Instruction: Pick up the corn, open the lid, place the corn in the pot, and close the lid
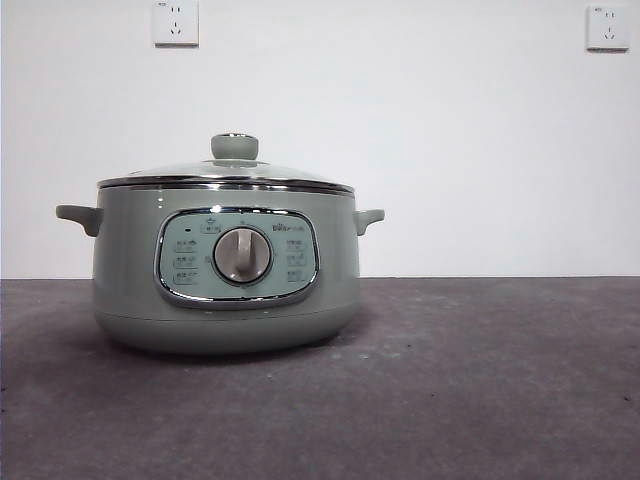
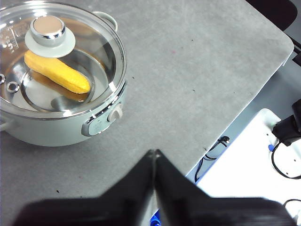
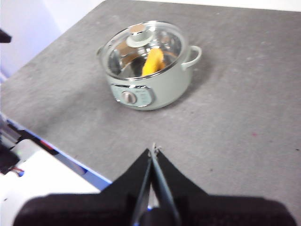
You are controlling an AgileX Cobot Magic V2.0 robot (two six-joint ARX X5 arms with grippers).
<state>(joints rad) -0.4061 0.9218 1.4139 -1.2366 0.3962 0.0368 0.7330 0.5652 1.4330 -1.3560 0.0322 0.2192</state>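
The corn (image 2: 57, 72) is lying flat inside the pot (image 1: 226, 300), its long side stretching across the bottom. The lid (image 1: 228, 175) is sitting closed on top. The left gripper (image 2: 154, 153) and right gripper (image 3: 154, 149) are hanging over the table (image 1: 480, 390), jaws squeezed together, holding nothing.

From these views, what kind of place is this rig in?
Likely a lab test bench, not a kitchen: bare white wall with sockets, grey felt-like table mat, loose black cables beside the table, one sage-green electric pot.
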